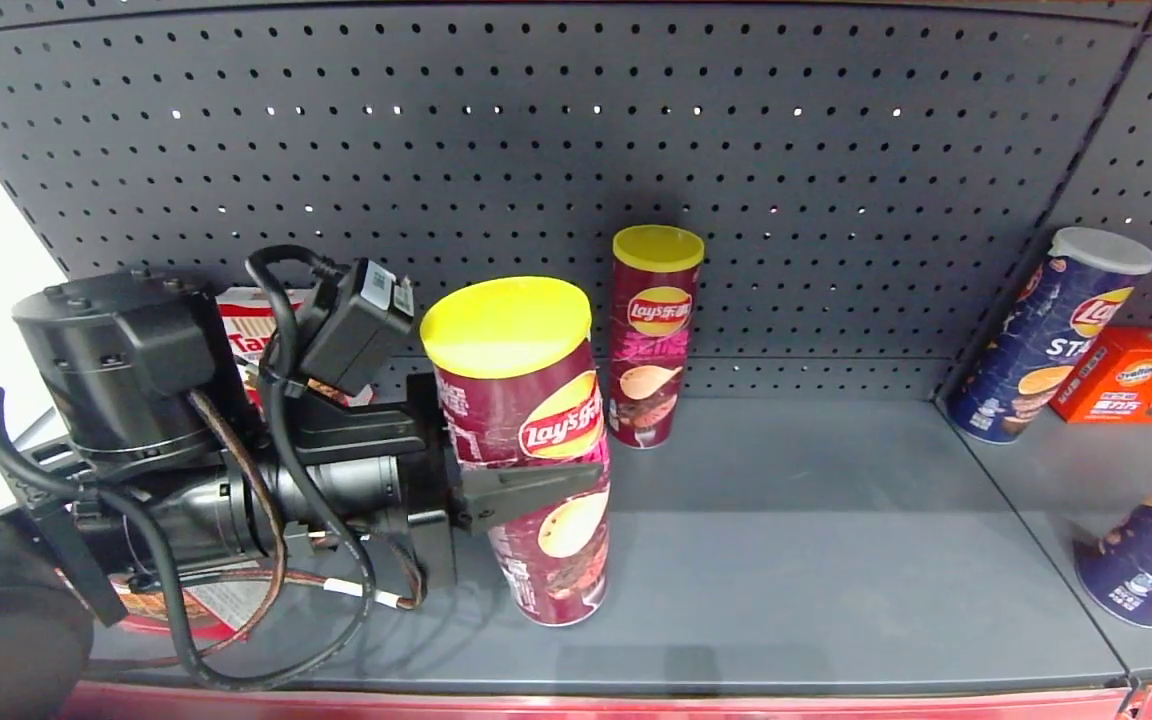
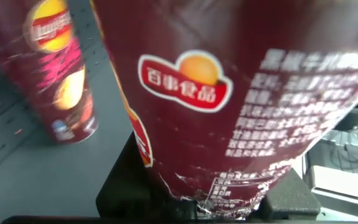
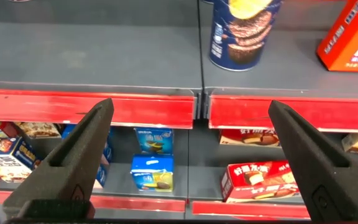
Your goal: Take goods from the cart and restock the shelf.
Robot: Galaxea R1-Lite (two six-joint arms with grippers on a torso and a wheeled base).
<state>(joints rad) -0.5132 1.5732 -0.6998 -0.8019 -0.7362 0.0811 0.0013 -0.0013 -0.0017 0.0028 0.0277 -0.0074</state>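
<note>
The left gripper [image 1: 536, 488] sits in the lower left of the head view, pinching the held can [image 1: 526, 430] at mid-height, one dark finger [image 1: 526, 492] across its front. This maroon can with a yellow lid stands roughly upright near the front of the shelf [image 1: 816, 560]; its base seems to touch the shelf, though the contact is hard to make out. In the left wrist view the held can [image 2: 229, 112] covers most of the frame.

The back can [image 1: 651, 340], of the same kind, stands upright against the pegboard [image 1: 636, 120], behind and apart from the held one; it shows at upper left in the left wrist view [image 2: 58, 74].

At the right edge of the head view stand a blue can [image 1: 1046, 340], an orange box [image 1: 1136, 385] just beside it, and a second blue can [image 1: 1151, 555] lower down.

The right gripper [image 3: 197, 168] hangs with its fingers [image 3: 73, 162] spread wide, holding nothing, in front of the red shelf edge [image 3: 135, 109].
</note>
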